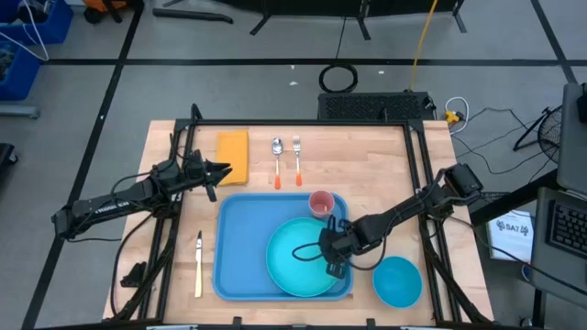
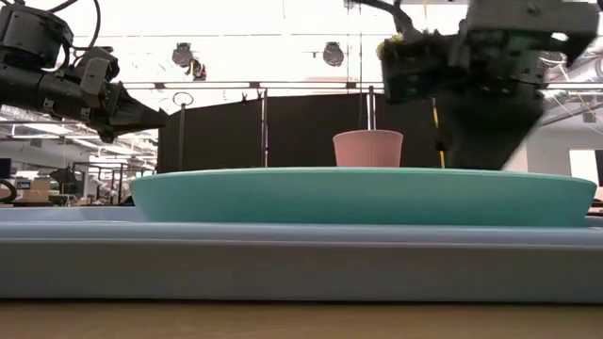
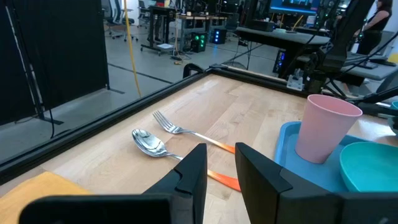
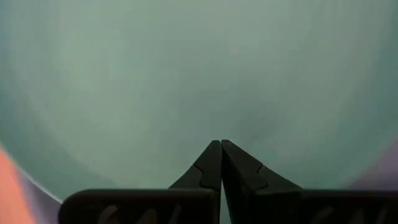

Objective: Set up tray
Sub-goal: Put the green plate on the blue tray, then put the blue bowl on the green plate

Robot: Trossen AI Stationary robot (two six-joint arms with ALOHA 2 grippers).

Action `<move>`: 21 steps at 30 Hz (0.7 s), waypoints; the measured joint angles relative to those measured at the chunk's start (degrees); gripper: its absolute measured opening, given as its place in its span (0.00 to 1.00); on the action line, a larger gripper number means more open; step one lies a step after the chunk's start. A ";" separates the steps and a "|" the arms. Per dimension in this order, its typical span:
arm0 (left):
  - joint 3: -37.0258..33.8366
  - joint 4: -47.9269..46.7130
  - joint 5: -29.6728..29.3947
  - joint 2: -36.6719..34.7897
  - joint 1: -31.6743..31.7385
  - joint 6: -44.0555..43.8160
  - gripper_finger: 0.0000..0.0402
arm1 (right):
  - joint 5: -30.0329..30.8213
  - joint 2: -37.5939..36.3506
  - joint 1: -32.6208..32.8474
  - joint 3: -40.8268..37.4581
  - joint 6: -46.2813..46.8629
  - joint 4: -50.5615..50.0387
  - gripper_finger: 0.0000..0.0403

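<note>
The light-blue tray (image 1: pixel 240 257) lies flat on the wooden table, near the near edge. A round teal plate (image 1: pixel 292 268) rests on its right half, and a pink cup (image 1: pixel 320 203) stands upright in its far right corner. My right gripper (image 1: pixel 334 250) hovers low over the plate's right part with its fingers shut (image 4: pixel 221 144); its wrist view shows only teal plate surface (image 4: pixel 186 74). My left gripper (image 1: pixel 223 169) is narrowly open (image 3: pixel 221 152), raised off the table beside a yellow cloth (image 1: pixel 233 154), pointing toward the fork and spoon. My right gripper points its shut fingers slanting down at the teal plate's inner surface (image 4: pixel 217 127). Whether the fingertips touch the plate, I cannot tell. My left gripper touches nothing.
A spoon (image 1: pixel 277 160) and a fork (image 1: pixel 298 158) with orange handles lie side by side on the table beyond the tray. A knife (image 1: pixel 198 261) lies left of the tray. A round blue bowl (image 1: pixel 397 280) sits right of it.
</note>
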 joint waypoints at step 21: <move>0.02 0.00 0.09 -0.01 0.01 -0.30 0.22 | -1.11 -9.96 1.01 0.70 7.94 -7.46 0.00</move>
